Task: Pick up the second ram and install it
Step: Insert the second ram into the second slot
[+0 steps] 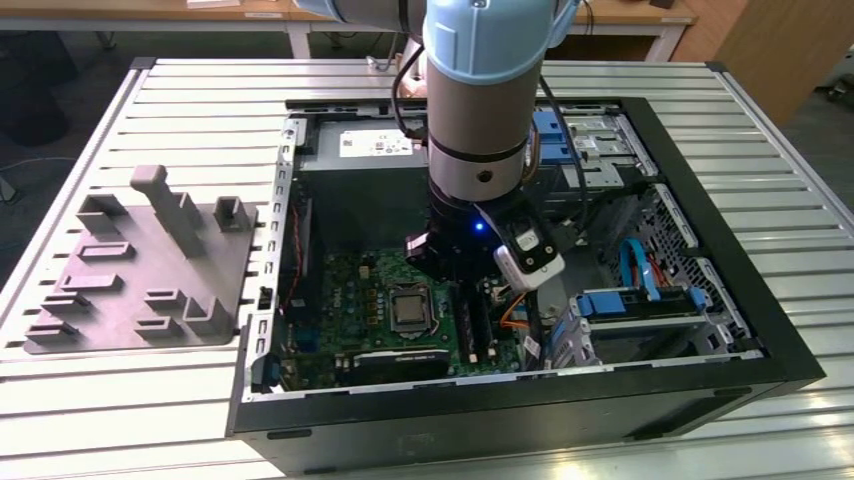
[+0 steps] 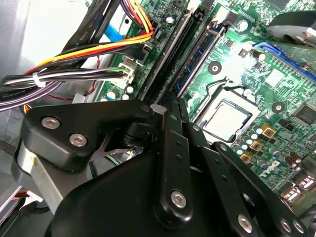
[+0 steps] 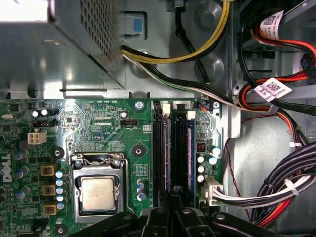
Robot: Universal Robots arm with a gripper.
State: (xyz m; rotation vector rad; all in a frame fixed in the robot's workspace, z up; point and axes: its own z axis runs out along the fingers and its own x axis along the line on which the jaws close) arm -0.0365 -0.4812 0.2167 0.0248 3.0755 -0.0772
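The second ram is a long dark strip standing edge-on along the memory slot farther from the CPU socket, on the green motherboard inside the open computer case. In the second wrist view the second ram runs away from my fingertips. My gripper is low over the board, with its fingers closed together on the near end of that strip. The exterior view has the gripper just to the right of the CPU socket. A second module sits in the neighbouring slot, nearer the socket.
Bundled power cables crowd the side of the slots away from the socket. The grey power supply sits beyond the board. Blue-tabbed drive brackets fill the case's right part in the exterior view. A grey moulded plate lies on the slatted table at the exterior view's left.
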